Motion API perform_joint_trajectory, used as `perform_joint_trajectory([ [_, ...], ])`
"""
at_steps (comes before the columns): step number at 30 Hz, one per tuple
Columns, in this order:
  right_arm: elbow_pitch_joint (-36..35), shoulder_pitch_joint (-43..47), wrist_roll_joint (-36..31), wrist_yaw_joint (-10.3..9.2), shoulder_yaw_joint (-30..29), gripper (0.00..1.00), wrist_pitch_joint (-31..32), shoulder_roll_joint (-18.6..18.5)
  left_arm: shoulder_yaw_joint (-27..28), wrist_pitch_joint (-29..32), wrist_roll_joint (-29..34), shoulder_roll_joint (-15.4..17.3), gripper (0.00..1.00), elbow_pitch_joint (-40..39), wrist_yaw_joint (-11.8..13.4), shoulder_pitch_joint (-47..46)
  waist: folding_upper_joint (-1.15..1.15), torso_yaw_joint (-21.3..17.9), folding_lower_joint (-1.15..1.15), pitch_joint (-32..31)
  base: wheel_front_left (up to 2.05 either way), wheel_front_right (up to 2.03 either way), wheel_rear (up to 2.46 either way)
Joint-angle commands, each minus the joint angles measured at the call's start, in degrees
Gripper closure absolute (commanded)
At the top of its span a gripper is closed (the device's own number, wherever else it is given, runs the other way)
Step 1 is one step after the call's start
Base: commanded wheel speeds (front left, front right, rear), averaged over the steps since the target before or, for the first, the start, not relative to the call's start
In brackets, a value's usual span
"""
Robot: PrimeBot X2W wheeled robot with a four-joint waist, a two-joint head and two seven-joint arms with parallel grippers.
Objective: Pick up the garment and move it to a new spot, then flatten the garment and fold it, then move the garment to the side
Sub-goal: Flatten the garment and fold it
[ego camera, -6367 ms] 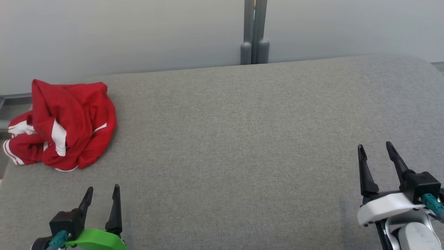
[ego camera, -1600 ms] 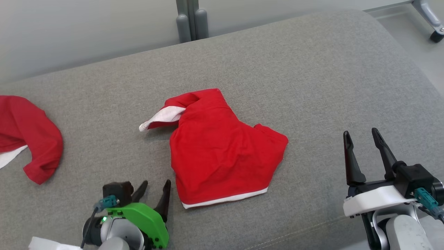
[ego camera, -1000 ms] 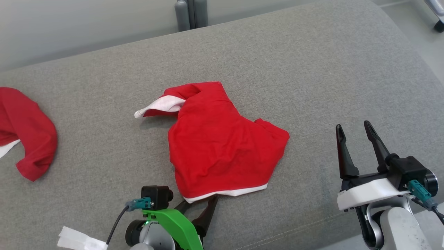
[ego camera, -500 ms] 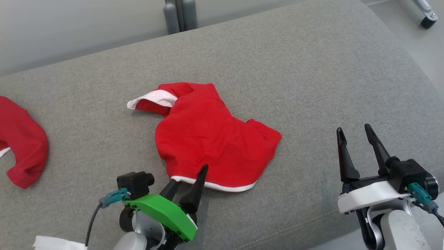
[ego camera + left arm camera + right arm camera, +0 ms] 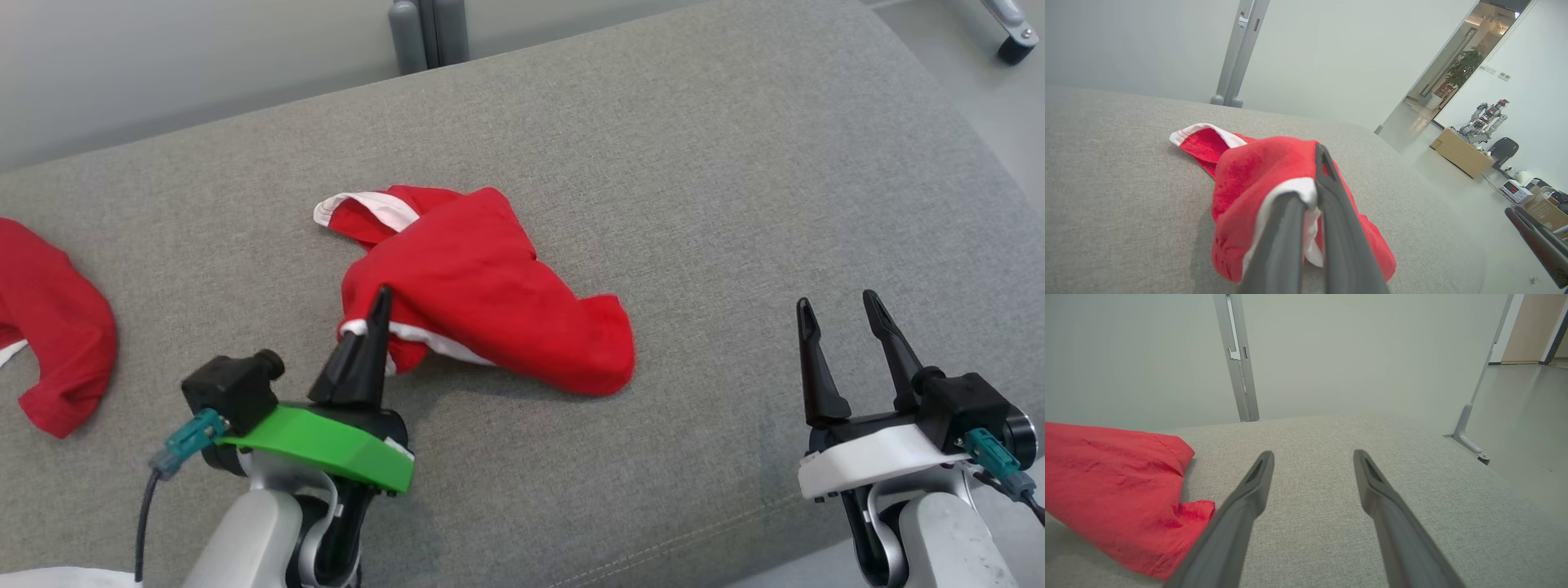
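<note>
Grey bench (image 5: 735,163), mid: we pinch the red garment (image 5: 490,302) by its white hem (image 5: 424,339) w/ left gripper (image 5: 380,300), prob. to drag & flatten it; right gripper (image 5: 837,300) wide, spare.

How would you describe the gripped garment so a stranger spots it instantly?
On the grey cushion, near its middle, lies a red garment with white trim. Unlike the red cloth at the left edge, its hem is pinched by the left gripper.

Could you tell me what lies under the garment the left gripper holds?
Grey cushion shows below the hem the left gripper pinches; elsewhere the garment hides it.
</note>
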Motion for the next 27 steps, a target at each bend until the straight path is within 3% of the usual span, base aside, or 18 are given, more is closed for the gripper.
perform_joint_trajectory([
  [1, -0.1, 0.2, -0.4, -0.02, -0.2, 0.0, -0.2, -0.2, 0.5, -1.0, 1.7, 0.9, 1.0, -1.1, 0.7, -1.2, 0.0, 0.3, 0.0, -0.2, 0.0, 0.0, 0.0],
  [7, 0.2, 0.9, -0.5, -0.02, -0.2, 0.0, -0.2, -0.2, 2.4, -1.5, 6.7, 4.9, 1.0, -6.9, 4.0, -4.6, 0.0, 1.4, 0.0, -1.4, 0.0, 0.0, 0.0],
  [16, 0.5, 1.4, -0.4, -0.02, 0.3, 0.0, -0.2, -0.5, 3.6, 3.3, 8.0, 8.2, 1.0, -12.0, 6.0, -8.6, 0.0, 2.0, 0.0, -3.0, 0.0, 0.0, 0.0],
  [22, 0.7, 2.1, 0.0, -0.02, 0.4, 0.0, -0.2, -0.7, 1.9, 4.3, 7.5, 7.1, 1.0, -12.9, 5.2, -9.8, 0.0, 1.5, 0.0, -4.1, 0.0, 0.0, 0.0],
  [27, 1.2, 2.4, 0.1, -0.02, 0.8, 0.0, -0.2, -1.0, -1.0, 5.1, 7.5, 4.4, 1.0, -11.7, 4.0, -13.3, 0.0, 0.9, 0.0, -5.3, 0.0, 0.0, 0.0],
])
